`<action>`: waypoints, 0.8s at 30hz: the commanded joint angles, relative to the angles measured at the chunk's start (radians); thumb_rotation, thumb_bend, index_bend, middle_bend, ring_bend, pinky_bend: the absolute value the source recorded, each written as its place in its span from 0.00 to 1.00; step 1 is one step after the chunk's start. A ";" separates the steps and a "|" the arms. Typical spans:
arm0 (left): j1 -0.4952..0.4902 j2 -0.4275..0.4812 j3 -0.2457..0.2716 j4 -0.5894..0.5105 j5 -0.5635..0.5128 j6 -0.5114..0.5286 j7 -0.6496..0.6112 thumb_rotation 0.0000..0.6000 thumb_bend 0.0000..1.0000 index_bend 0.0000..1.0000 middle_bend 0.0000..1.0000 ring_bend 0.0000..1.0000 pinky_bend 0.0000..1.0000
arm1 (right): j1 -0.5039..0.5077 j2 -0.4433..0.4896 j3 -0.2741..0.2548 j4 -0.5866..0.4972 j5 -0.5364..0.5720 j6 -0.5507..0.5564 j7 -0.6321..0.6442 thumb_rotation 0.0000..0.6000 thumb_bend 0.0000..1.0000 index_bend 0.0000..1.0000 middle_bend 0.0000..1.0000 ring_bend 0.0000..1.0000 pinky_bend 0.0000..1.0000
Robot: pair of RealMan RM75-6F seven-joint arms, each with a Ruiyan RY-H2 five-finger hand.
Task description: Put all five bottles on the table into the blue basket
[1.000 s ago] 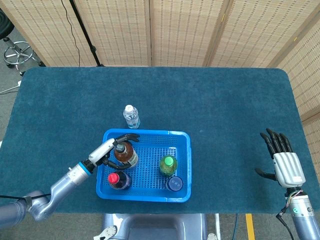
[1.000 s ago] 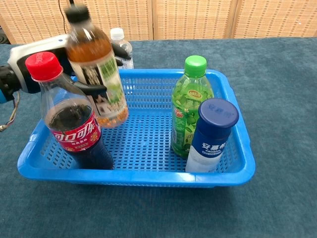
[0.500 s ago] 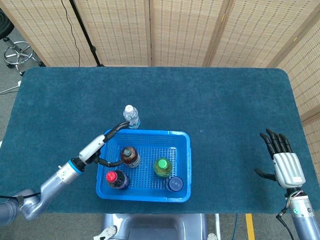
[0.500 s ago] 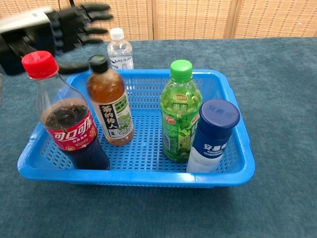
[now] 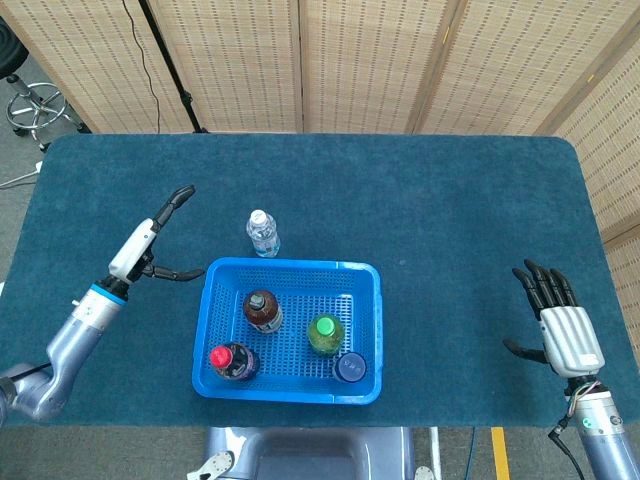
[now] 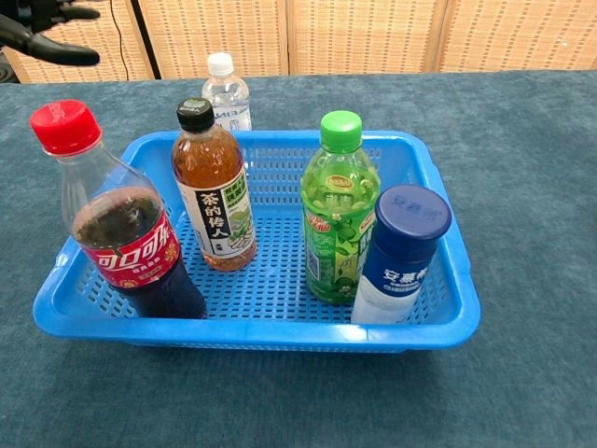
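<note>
The blue basket point(image 5: 365, 330) point(image 6: 448, 233) holds several upright bottles: a red-capped cola bottle point(image 5: 229, 360) point(image 6: 126, 233), a brown tea bottle point(image 5: 262, 309) point(image 6: 213, 196), a green bottle point(image 5: 323, 333) point(image 6: 340, 210) and a blue-capped white bottle point(image 5: 349, 367) point(image 6: 396, 257). A clear water bottle point(image 5: 262, 232) point(image 6: 226, 91) stands on the table just behind the basket. My left hand point(image 5: 150, 245) point(image 6: 42, 28) is open, left of the basket and off the bottles. My right hand point(image 5: 558, 320) hovers open near the table's right edge.
The dark blue table point(image 5: 400, 190) stretches wide behind and right of the basket. Woven screens point(image 5: 350, 60) stand behind it; a stool point(image 5: 35, 105) is at far left.
My left hand let go of the brown tea bottle, which now stands in the basket, then drew back up and to the left, away from the basket. The right hand barely shifted.
</note>
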 commanded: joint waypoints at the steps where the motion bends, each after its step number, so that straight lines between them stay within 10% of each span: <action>1: -0.061 -0.025 -0.041 0.070 -0.108 -0.151 0.063 1.00 0.06 0.00 0.00 0.00 0.00 | 0.003 -0.003 0.000 -0.001 0.000 -0.007 -0.001 1.00 0.00 0.00 0.00 0.00 0.00; 24: -0.216 -0.209 -0.113 0.289 -0.197 -0.490 0.073 1.00 0.06 0.00 0.00 0.00 0.00 | 0.013 -0.013 0.004 0.027 0.024 -0.048 0.019 1.00 0.00 0.00 0.00 0.00 0.00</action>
